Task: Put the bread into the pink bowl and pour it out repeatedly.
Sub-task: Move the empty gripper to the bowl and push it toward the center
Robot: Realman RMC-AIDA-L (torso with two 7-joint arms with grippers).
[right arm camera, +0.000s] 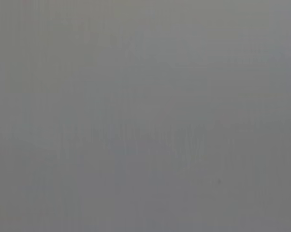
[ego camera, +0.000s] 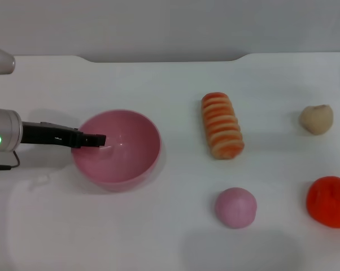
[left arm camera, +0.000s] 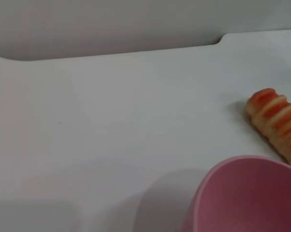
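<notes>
White desk (ego camera: 158,237) all across, its far edge meeting a grey wall (ego camera: 170,25) with a small step in the edge toward one o'clock.

Over at nine o'clock, the left arm (ego camera: 6,135) reaches in level from the edge, a green ring light glowing on its wrist. The black left claw (ego camera: 94,139) sits on the near-left rim of the bowl (ego camera: 125,164), one finger (ego camera: 96,139) poking inside over the wall; it is still part open at that rim, and the outer finger is hidden. The bowl is empty and sits upright, its mouth facing up. The left wrist view catches only the bowl's pink rim, with the loaf beyond it.

Centre, just right of the bowl and apart from it: the bread (ego camera: 221,125) lying flat on the desk, long axis running roughly twelve to six. At five o'clock from it, a pink ball (ego camera: 235,208).

Far right: a beige lump (ego camera: 316,119) at three o'clock, a red lump (ego camera: 330,201) at four.

Right claw: out of sight; its wrist view shows blank grey.
</notes>
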